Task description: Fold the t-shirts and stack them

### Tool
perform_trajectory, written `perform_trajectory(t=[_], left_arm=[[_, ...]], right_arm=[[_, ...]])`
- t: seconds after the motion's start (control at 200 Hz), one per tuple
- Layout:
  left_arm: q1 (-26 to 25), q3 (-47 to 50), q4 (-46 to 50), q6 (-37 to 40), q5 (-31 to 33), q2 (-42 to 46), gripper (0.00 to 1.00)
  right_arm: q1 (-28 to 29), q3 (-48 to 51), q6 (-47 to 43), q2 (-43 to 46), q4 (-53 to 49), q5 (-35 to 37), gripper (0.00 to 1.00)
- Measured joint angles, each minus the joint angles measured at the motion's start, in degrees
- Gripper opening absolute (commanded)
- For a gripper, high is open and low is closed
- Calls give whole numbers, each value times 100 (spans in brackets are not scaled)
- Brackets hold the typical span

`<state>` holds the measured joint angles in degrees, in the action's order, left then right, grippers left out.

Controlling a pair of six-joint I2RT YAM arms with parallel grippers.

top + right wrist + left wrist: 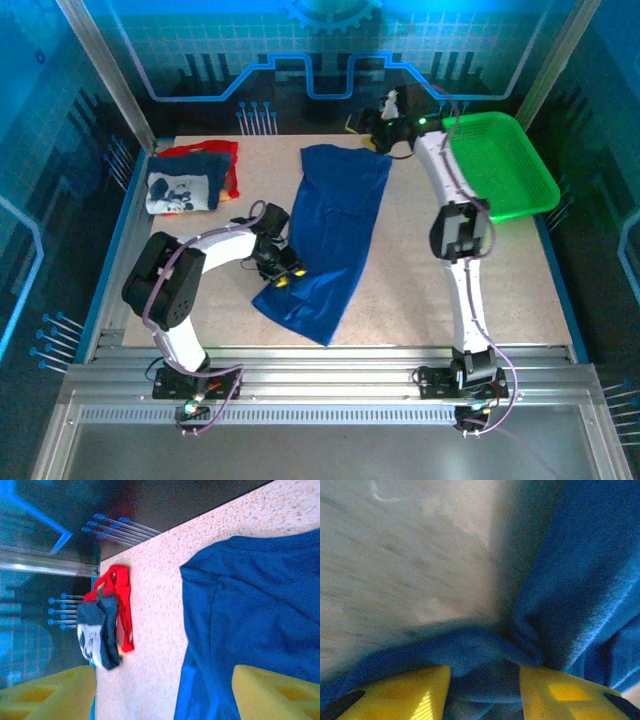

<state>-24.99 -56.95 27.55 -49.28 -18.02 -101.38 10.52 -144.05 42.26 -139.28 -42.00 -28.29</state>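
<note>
Lying across the middle of the surface [420,290], the blue t-shirt [335,230] forms a long narrow strip, slanting from the far centre down toward the near left. It looks folded lengthwise already, with no print showing. At the far left corner a navy and white cartoon t-shirt [180,192] sits folded on top of a red t-shirt [205,150], so by my reading two shirts are done and stacked. The blue one seems about halfway: it likely needs folding across its length, then carrying over to that pile.

The left gripper [283,270] is at the strip's left edge, toward its near end. Its yellow fingers [410,690] stand partly apart with a bunched ridge of blue cloth between them; I cannot tell whether they pinch it. The right gripper [385,128] is at the far end of the strip, by the collar, with its fingers spread wide and nothing between them.

A green mesh basket [495,160] sits at the far right corner, tilted over the edge. The surface is a pale speckled board with ribbed metal rails along its near side, where both arms are bolted. Metal posts and blue-lit patterned panels enclose it.
</note>
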Motion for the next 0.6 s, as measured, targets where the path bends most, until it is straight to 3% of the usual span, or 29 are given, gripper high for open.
perform_trajectory(t=[0.175, 0.28, 0.46, 0.6], left_arm=[[-483, -199, -813, -527, -863, -452, 41], [-767, -358, -1471, -1001, -1167, -726, 41], [-1010, -227, -1982, -1554, -1051, -634, 47], [-1001, 726, -1504, -1674, -350, 782, 52]], right_arm=[[-7, 3950, -739, 3624, -214, 669, 74], [-9, 5998, -695, 5014, -114, 942, 74], [332, 8209, -586, 5510, -186, 1147, 74], [935, 9348, -459, 6168, -249, 1134, 74]])
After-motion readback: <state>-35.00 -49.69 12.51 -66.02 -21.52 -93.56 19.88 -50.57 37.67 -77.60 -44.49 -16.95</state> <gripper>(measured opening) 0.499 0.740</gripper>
